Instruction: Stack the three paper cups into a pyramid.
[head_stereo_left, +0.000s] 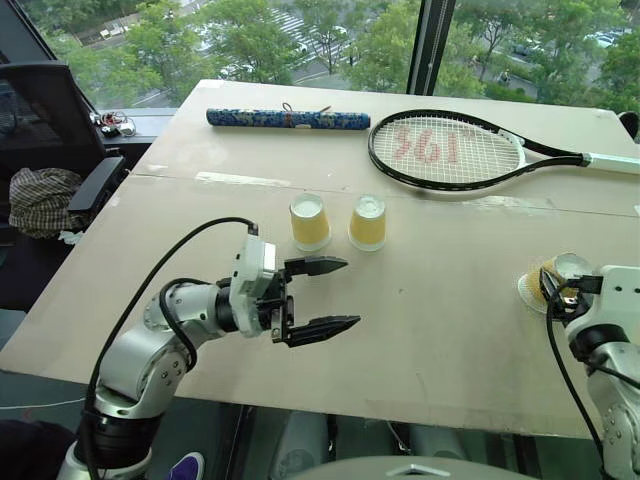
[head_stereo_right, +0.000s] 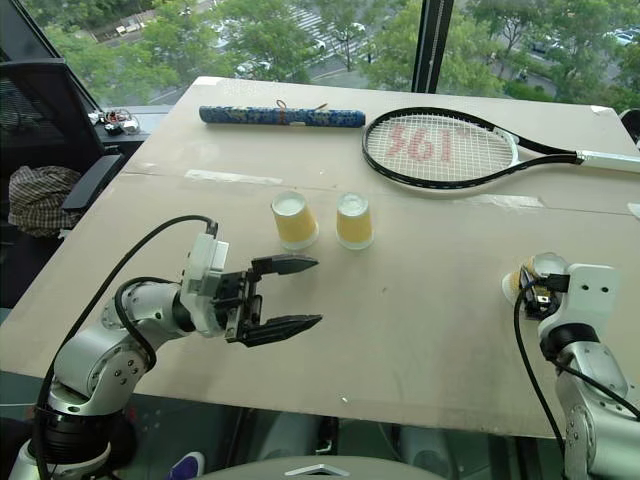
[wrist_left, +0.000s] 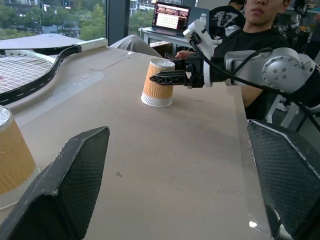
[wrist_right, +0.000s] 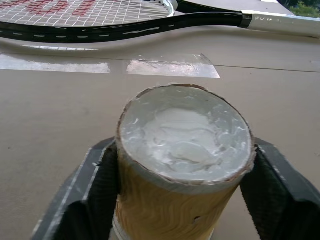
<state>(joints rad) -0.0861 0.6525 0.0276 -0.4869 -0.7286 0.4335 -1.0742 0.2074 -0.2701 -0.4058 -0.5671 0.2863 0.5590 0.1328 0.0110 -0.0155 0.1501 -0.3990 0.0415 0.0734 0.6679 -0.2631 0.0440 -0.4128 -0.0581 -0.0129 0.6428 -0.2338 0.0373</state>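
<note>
A tennis racket (head_stereo_left: 450, 150) and a blue patterned tube (head_stereo_left: 287, 119) lie on the table's (head_stereo_left: 420, 340) far side.

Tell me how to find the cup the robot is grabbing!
Find the big tennis racket on the table. Follow its handle to the table's right side, then come toward the robot. There one upside-down yellow paper cup stands alone, squeezed between the right gripper's fingers, while the two other cups stand together, untouched.
</note>
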